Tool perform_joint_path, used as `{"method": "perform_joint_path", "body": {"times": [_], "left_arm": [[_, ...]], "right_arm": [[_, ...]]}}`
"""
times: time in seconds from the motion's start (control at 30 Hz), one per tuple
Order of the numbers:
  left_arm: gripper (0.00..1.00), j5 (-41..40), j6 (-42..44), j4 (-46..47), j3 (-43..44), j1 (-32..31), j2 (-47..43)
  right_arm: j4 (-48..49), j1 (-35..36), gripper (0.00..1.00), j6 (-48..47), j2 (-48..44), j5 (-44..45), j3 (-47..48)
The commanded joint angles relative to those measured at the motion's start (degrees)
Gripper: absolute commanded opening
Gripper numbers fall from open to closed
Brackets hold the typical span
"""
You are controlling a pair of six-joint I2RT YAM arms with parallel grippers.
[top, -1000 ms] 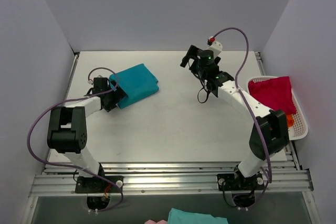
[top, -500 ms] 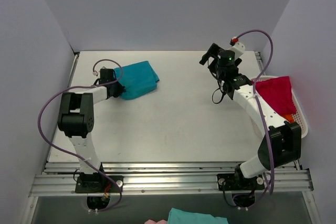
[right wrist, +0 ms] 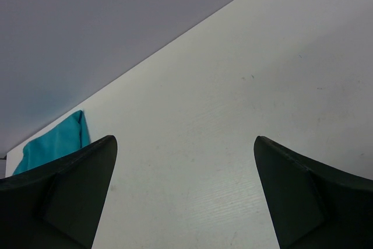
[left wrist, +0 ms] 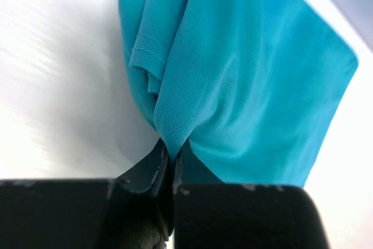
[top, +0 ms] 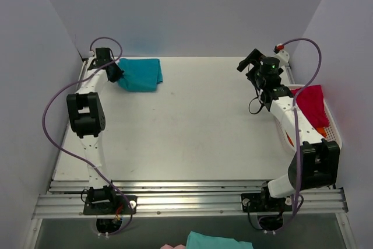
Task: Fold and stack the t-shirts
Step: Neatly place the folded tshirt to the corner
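A folded teal-blue t-shirt (top: 140, 74) lies at the table's far left corner. My left gripper (top: 115, 73) is shut on its left edge, and in the left wrist view the cloth (left wrist: 245, 80) is pinched into a bunch between the closed fingertips of the left gripper (left wrist: 172, 150). A crimson-pink t-shirt (top: 310, 104) hangs over the white basket (top: 335, 138) at the right, with a bit of an orange t-shirt (top: 322, 130) beneath it. My right gripper (top: 252, 62) is open above the far right of the table; the right gripper (right wrist: 185, 144) holds nothing, and the teal-blue t-shirt (right wrist: 53, 142) shows far off.
Grey walls close in the table on the left, back and right. The left arm's purple cable (top: 55, 121) loops beside its links. Another teal cloth (top: 218, 241) lies below the table's front rail.
My left gripper closed on the teal-blue t-shirt and dragged it from the left middle up into the far left corner. The right arm swung to the right, towards the basket, still open.
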Motion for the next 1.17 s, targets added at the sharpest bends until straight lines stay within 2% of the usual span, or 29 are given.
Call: {"method": "perform_joint_path", "body": {"times": [0.0, 0.27, 0.3, 0.37, 0.4, 0.5, 0.6, 0.7, 0.73, 0.8, 0.83, 0.9, 1.0, 1.07, 1.13], "left_arm": [[0.02, -1.3, 6.0, -5.7, 7.7, 4.4, 1.9], [0.02, -1.3, 7.4, -4.1, 10.5, 11.6, 2.2], [0.12, -1.3, 6.7, -3.7, 10.6, 12.3, 2.2], [0.40, -0.7, 6.1, -3.8, 10.8, 13.8, 2.1], [0.69, -0.7, 5.6, -4.3, 10.7, 14.7, 2.1], [0.93, -3.5, 6.2, -6.0, 10.1, 15.4, 0.7], [0.97, -8.5, 7.4, -6.1, 8.3, 15.4, -3.4], [0.97, -12.5, 7.7, -1.8, 0.6, 15.4, -11.6], [0.97, -13.0, 7.7, -0.2, -4.8, 15.0, -14.2], [0.97, -13.2, 8.6, 4.5, -10.5, 14.1, -23.1], [0.97, -13.1, 9.0, 5.9, -16.0, 12.5, -26.0], [0.97, -14.0, 9.0, 7.9, -20.5, 10.5, -35.3], [0.96, -10.0, 9.6, 11.7, -30.0, 6.2, -47.8], [0.95, -12.2, 13.7, 14.8, -36.0, -0.4, -55.7], [0.94, -15.8, 14.9, 14.3, -37.5, -5.5, -60.8]], "right_arm": [[2.6, -0.5, 1.00, 0.6, -2.0, -2.8, -0.6], [3.6, -0.8, 1.00, 1.0, -0.9, -4.3, -1.1], [3.9, -0.8, 1.00, 1.2, -0.9, -4.7, -1.2], [4.5, -0.8, 1.00, 1.2, -0.6, -5.1, -1.3], [4.4, -0.8, 1.00, 1.2, -0.3, -5.4, -1.2], [4.7, -0.8, 1.00, 1.3, 0.2, -5.8, -1.3], [5.1, -0.8, 1.00, 1.5, 1.0, -7.3, -1.1], [5.3, -0.8, 1.00, 1.6, 1.2, -8.1, -1.2], [5.4, -0.8, 1.00, 1.7, 1.1, -8.1, -1.2], [5.8, -0.8, 1.00, 1.7, 1.2, -8.0, -1.3], [5.9, -0.8, 1.00, 1.8, 1.2, -8.0, -1.6], [6.6, -0.8, 1.00, 2.0, 1.6, -7.8, -1.9], [6.6, -0.5, 1.00, 2.1, 2.4, -7.9, -1.9], [6.1, 0.0, 1.00, 1.9, 2.5, -7.0, -1.5], [6.8, 1.3, 1.00, 1.3, 1.5, -6.7, -2.1]]}}
